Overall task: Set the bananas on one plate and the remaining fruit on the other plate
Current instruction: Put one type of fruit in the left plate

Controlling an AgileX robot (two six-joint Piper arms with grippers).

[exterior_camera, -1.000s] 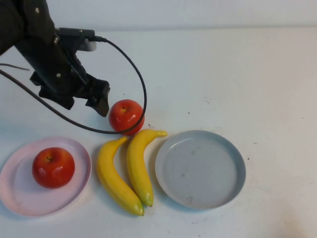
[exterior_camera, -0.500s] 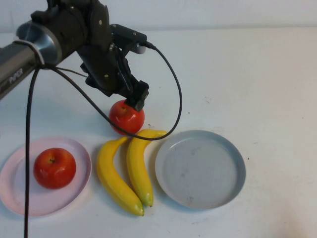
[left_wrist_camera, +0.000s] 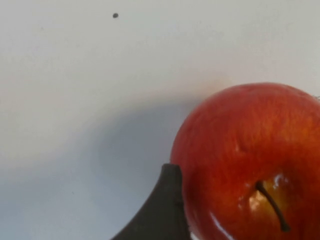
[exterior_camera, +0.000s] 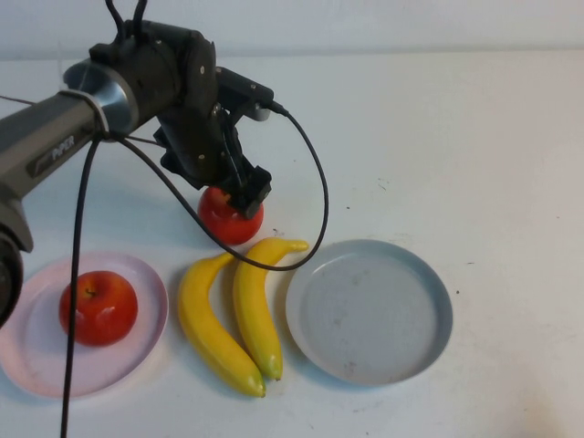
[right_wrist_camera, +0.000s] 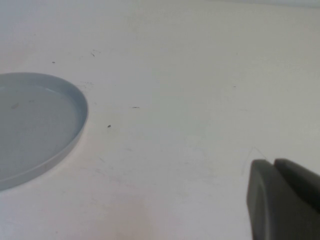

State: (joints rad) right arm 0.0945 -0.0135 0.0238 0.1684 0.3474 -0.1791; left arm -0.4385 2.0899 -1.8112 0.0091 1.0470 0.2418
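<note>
One red apple (exterior_camera: 228, 219) lies on the table just behind the two yellow bananas (exterior_camera: 233, 315). My left gripper (exterior_camera: 241, 194) is down over the top of this apple with its fingers open on either side of it. In the left wrist view the apple (left_wrist_camera: 250, 145) fills the space beside one dark finger (left_wrist_camera: 160, 212). The second apple (exterior_camera: 98, 307) sits on the pale pink plate (exterior_camera: 36, 365). The grey-blue plate (exterior_camera: 370, 310) holds nothing; its rim also shows in the right wrist view (right_wrist_camera: 75, 130). My right gripper (right_wrist_camera: 274, 165) is shut, low over bare table, and is out of the high view.
The left arm's black cable (exterior_camera: 315, 196) loops over the table between the apple and the grey-blue plate. White table stretches to the right of and behind the plates.
My left arm swung right from beside the apple to over it and has sunk slightly onto it. The apple has shifted a touch to the left. The other things have not moved.
</note>
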